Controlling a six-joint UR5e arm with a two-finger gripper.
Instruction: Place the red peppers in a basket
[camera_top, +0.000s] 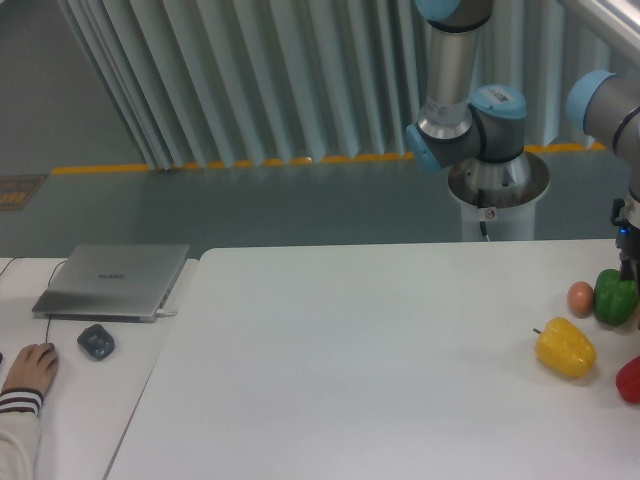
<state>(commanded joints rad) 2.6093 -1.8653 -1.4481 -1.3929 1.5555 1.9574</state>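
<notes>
red pepper (630, 379) at table (380, 400) edge

One fixed camera looks down at a slant from the near side of the white counter (350, 380), facing the arm's base (490, 185) at about two o'clock and the ribbed wall beyond. It stands at middle distance, taking in most of the counter. The right edge of the frame cuts through the red pepper (630, 380) at four o'clock; a laptop (112, 280) lies at nine o'clock. There is no second view.
</notes>
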